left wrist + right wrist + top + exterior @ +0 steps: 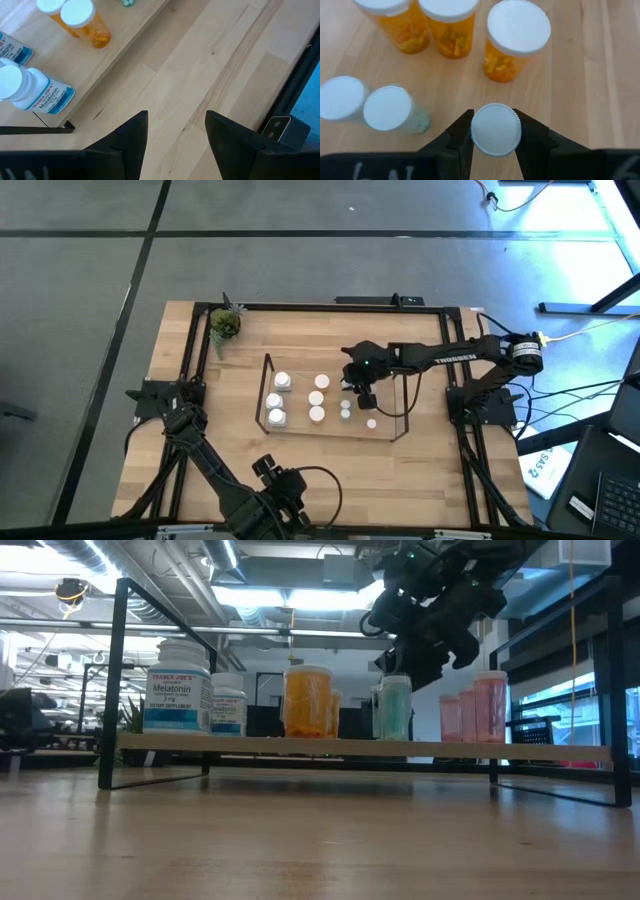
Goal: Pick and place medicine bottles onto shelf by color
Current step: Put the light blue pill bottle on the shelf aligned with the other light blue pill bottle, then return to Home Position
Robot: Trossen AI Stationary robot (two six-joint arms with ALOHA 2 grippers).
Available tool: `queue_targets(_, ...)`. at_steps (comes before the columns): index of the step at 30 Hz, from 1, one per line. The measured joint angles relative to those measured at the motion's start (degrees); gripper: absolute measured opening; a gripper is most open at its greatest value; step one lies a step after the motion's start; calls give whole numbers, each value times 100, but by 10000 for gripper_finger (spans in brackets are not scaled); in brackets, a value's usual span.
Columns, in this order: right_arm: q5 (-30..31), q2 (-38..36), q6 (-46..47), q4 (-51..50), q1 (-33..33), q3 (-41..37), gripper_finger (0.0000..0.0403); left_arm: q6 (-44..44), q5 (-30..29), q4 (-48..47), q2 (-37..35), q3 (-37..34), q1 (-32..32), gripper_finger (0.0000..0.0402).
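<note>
The right gripper pinched a white-capped teal bottle above the wire-framed wooden shelf; the left gripper, at six o'clock, stood spread.

Robotics lab in an open industrial hall

We saw exposed ceiling ducts and strip lights, a grey concrete floor with cables, and a black-framed wooden table.
</note>
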Motion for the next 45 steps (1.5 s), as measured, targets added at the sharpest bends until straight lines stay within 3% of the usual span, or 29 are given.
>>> queue_targets(18,-154,265,7,164,-15,11,121,-1,22,2,0,1,0,192)
queue_targets(31,-18,267,26,187,-15,-4,146,0,24,2,0,1,0,192)
queue_targets(38,-31,260,177,189,-11,-1,183,0,25,0,0,1,0,192)
queue_targets(45,-42,245,320,-270,-11,394,197,0,26,0,0,1,0,192)
